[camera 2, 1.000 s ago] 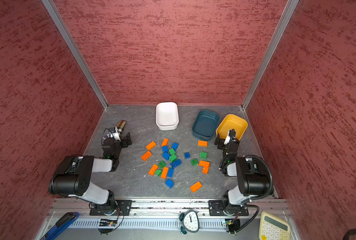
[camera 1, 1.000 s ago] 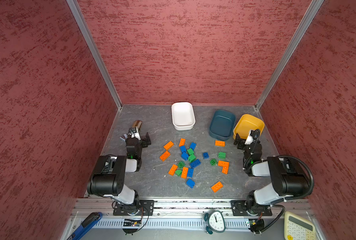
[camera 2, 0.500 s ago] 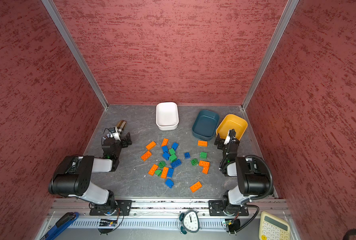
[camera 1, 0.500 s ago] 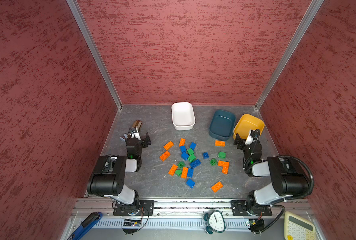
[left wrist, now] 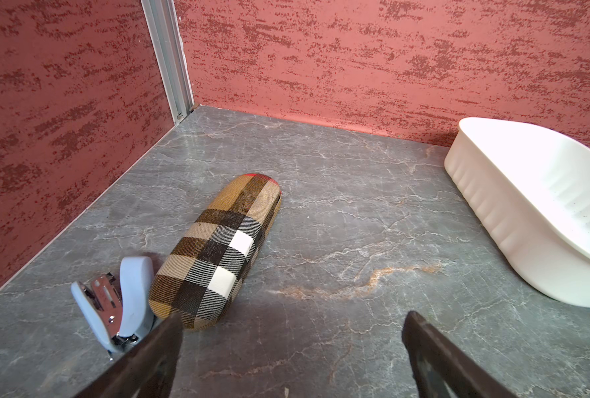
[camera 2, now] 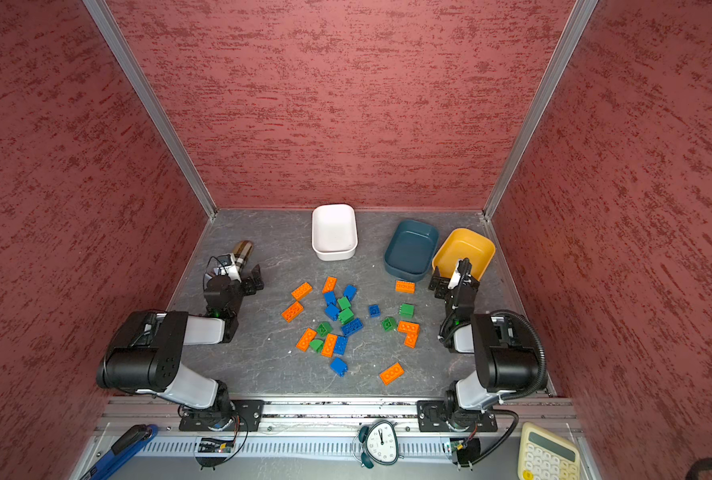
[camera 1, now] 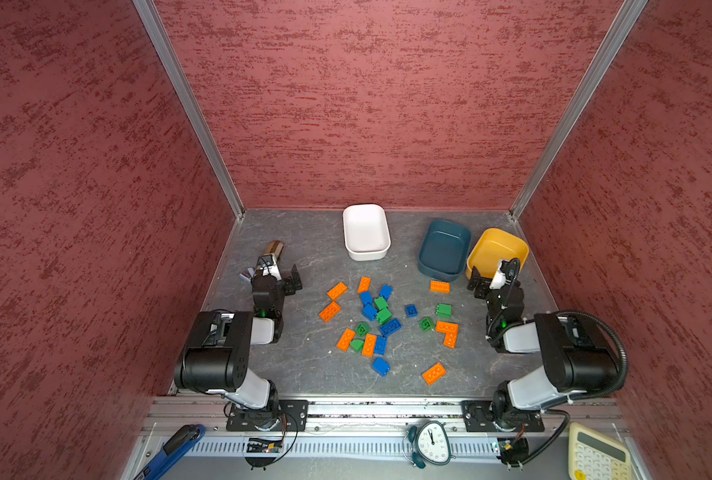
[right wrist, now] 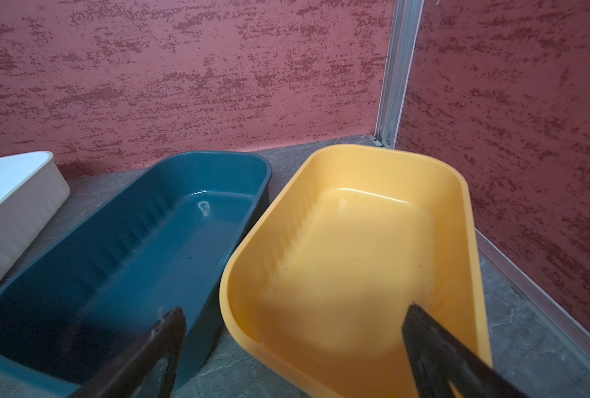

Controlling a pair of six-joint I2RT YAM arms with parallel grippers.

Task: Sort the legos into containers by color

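Observation:
Orange, blue and green legos [camera 1: 377,316] lie scattered on the middle of the grey table in both top views, among them an orange brick [camera 1: 440,286] near the teal bowl and a blue one [camera 1: 380,366] toward the front. At the back stand a white bowl [camera 1: 365,232], a teal bowl [camera 1: 444,249] and a yellow bowl [camera 1: 496,251], all empty. My left gripper [camera 1: 272,277] rests open on the left, empty, facing a plaid pouch. My right gripper [right wrist: 294,312] stands open and empty at the near rims of the teal bowl [right wrist: 131,241] and the yellow bowl [right wrist: 355,258].
A plaid brown pouch [left wrist: 217,251] and a pale blue stapler [left wrist: 121,303] lie just ahead of the left gripper [left wrist: 292,318]. Red walls close in three sides. A clock [camera 1: 430,442], a calculator [camera 1: 597,455] and a blue tool [camera 1: 171,449] sit beyond the front rail.

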